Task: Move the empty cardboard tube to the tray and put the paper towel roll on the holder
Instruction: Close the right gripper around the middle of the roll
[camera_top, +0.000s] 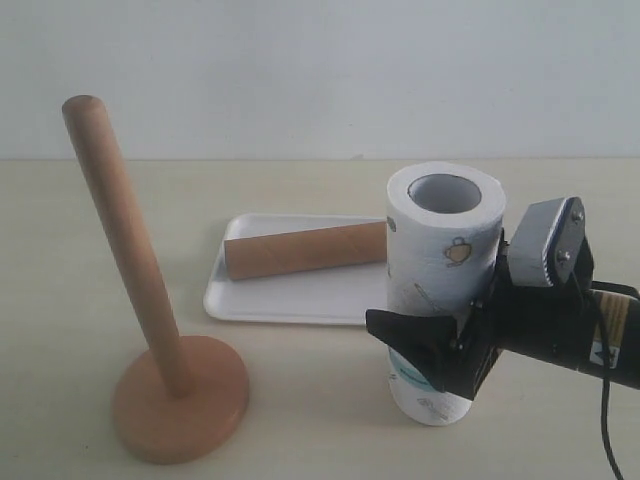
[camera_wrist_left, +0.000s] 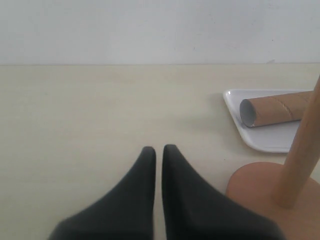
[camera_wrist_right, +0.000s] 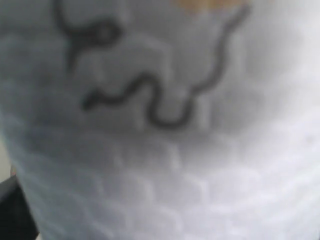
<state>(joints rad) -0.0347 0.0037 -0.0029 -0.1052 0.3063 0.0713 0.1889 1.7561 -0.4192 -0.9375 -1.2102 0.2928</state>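
Observation:
The paper towel roll (camera_top: 445, 250) stands upright on the table in front of the tray (camera_top: 290, 300). My right gripper (camera_top: 425, 345) is open around its lower half, one black finger across the front and the other hidden behind. Embossed white paper of the roll (camera_wrist_right: 175, 150) fills the right wrist view. The cardboard tube (camera_top: 300, 252) lies on its side in the tray; the left wrist view also shows the tube (camera_wrist_left: 280, 107) and tray (camera_wrist_left: 265, 140). The wooden holder (camera_top: 125, 250) stands bare at the front left. My left gripper (camera_wrist_left: 159, 150) is shut and empty, beside the holder's base (camera_wrist_left: 255, 185).
A pale table runs back to a white wall. The right arm's black body and silver camera housing (camera_top: 550, 245) sit to the right of the roll. A black cable (camera_top: 608, 430) hangs below the arm.

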